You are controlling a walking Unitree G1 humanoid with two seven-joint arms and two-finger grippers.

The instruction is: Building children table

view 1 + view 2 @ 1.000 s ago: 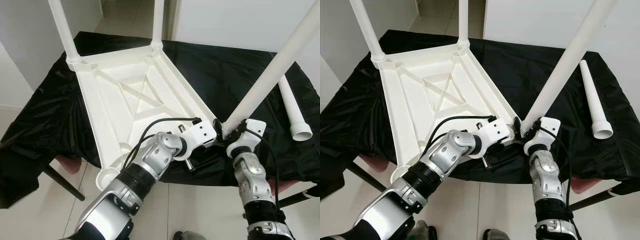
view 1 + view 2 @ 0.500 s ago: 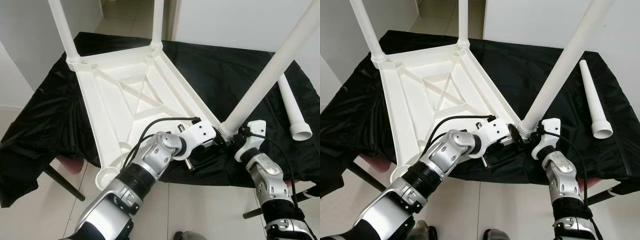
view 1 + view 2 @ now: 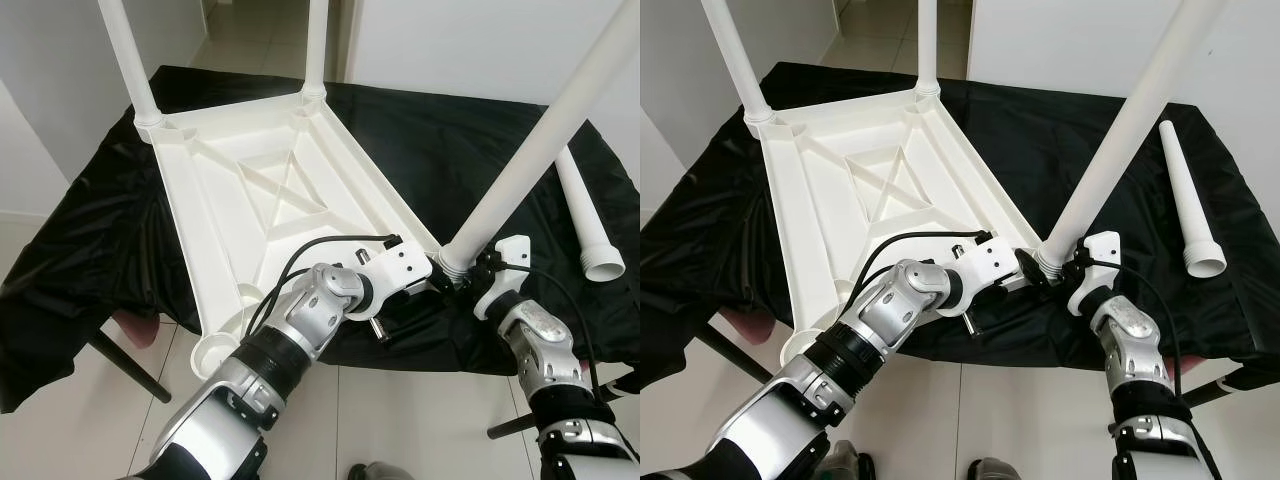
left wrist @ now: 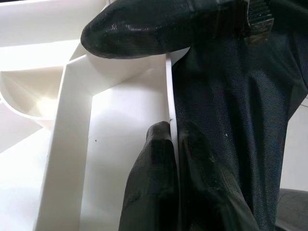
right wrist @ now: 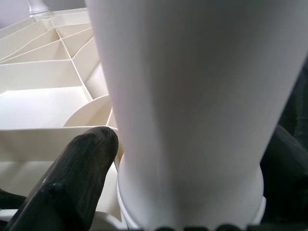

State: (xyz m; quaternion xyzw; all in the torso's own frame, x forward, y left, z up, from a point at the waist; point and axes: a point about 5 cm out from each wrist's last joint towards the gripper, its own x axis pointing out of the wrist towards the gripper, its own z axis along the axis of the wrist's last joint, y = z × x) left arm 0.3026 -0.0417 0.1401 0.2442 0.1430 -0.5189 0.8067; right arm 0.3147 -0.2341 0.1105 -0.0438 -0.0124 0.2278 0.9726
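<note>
The upturned white tabletop (image 3: 270,200) lies on a black cloth (image 3: 440,140), its near left corner at the cloth's near edge. By the near right corner the left gripper (image 4: 171,144) pinches the tabletop's thin rim, while the right gripper (image 3: 462,272) clasps the tilted leg (image 3: 540,150) at its base. A loose leg (image 3: 585,225) lies far right, well apart.

Tops of 3 upright table legs (image 3: 560,130) beyond the frame edge

Both arms forward, left pincer (image 4: 171,144) pinched, right pincer (image 5: 192,159) clamped
</note>
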